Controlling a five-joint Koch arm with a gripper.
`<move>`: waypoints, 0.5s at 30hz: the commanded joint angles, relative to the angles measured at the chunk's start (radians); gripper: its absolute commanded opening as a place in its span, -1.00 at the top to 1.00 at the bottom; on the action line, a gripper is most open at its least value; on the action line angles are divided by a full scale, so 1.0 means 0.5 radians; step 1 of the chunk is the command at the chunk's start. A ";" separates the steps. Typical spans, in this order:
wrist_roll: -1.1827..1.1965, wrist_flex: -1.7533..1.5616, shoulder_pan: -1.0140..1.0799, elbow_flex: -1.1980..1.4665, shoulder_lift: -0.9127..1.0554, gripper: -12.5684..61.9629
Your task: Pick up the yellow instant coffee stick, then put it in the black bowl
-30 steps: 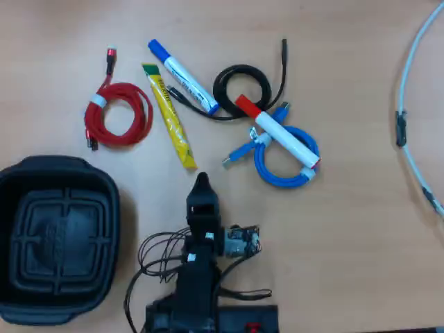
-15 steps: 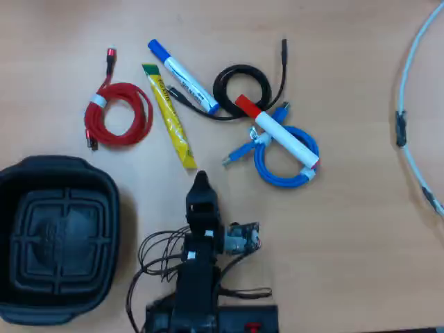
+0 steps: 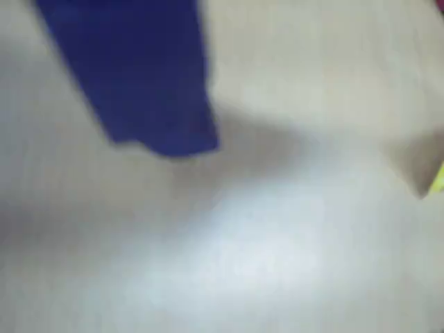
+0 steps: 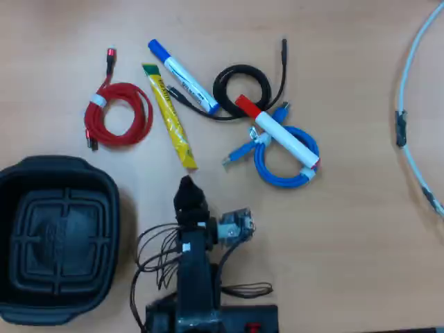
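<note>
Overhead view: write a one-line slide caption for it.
Koch arm's end effector poised just short of the yellow instant coffee stick, amid coiled cables and markers; the black bowl sits empty at lower left.

We can read no text, brand, number or sign in either view; the yellow instant coffee stick point(image 4: 169, 117) carries small dark lettering along its length in the overhead view, but it is too small for us to make out a single word; the blue-capped white marker point(image 4: 183, 76) beside it shows dark marks on its barrel that we cannot read either; the wrist view is blurred throughout, and we find nothing legible there.
</note>
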 commanded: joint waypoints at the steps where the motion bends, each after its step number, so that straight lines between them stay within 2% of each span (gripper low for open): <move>1: -0.040 0.285 -0.071 -0.341 0.132 -0.56; 6: -0.012 0.623 -0.178 -0.804 0.015 -0.56; 15: 0.236 0.699 -0.279 -1.430 -0.285 -0.56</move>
